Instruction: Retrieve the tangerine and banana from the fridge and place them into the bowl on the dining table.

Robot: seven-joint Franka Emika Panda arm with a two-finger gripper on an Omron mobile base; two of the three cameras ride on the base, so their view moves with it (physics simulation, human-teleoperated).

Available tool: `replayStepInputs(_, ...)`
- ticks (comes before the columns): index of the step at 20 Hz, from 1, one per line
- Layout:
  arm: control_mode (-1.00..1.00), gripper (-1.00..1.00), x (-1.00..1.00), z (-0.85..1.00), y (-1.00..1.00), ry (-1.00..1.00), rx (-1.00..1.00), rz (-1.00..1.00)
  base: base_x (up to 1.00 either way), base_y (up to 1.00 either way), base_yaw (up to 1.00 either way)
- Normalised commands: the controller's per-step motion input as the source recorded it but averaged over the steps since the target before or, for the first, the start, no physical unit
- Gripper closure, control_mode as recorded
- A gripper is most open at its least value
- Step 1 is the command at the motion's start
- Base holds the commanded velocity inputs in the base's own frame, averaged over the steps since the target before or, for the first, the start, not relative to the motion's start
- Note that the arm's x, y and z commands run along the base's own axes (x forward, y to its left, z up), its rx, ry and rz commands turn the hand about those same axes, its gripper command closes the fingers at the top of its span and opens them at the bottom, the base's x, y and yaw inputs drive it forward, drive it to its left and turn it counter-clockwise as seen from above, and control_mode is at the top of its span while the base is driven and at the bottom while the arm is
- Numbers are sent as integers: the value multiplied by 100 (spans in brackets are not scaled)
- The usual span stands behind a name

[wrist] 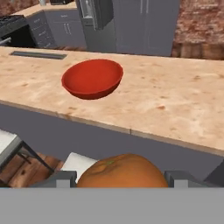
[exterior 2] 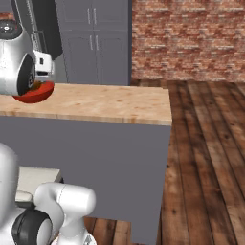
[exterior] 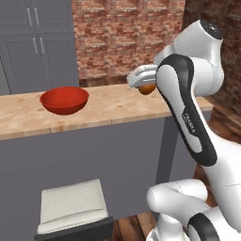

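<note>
Orange, dimpled peel: the tangerine (wrist: 122, 171), round and matte, sits between the two dark fingertips (wrist: 59, 179) in the hand view; the jaws stand fairly wide and are closed on it. In the left base view the fruit (exterior: 147, 89) shows under the white gripper (exterior: 143, 81), above the near edge of the desk (exterior: 113, 106). Desk top is light, grainy wood over a plain flat grey base. The bowl (wrist: 92, 79) is glossy red, wide, shallow, with a plain round rim; it rests on the wood, well apart from the fruit. Rough brick wall (exterior: 122, 33) and grey panelled cabinets (exterior: 40, 42) behind; floor (exterior 2: 206, 158) is dark wooden planks.
</note>
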Motion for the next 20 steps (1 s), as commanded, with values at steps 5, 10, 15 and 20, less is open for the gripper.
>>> replayStepInputs(5,-100,100,35,0,38,-2,3,20,0,0,0)
replayStepInputs(10,-100,100,21,-5,50,-1,0,19,0,0,0)
replayStepInputs(15,-100,100,30,-4,40,0,0,16,0,0,0)
replayStepInputs(20,-100,100,58,-21,13,0,0,8,0,0,0)
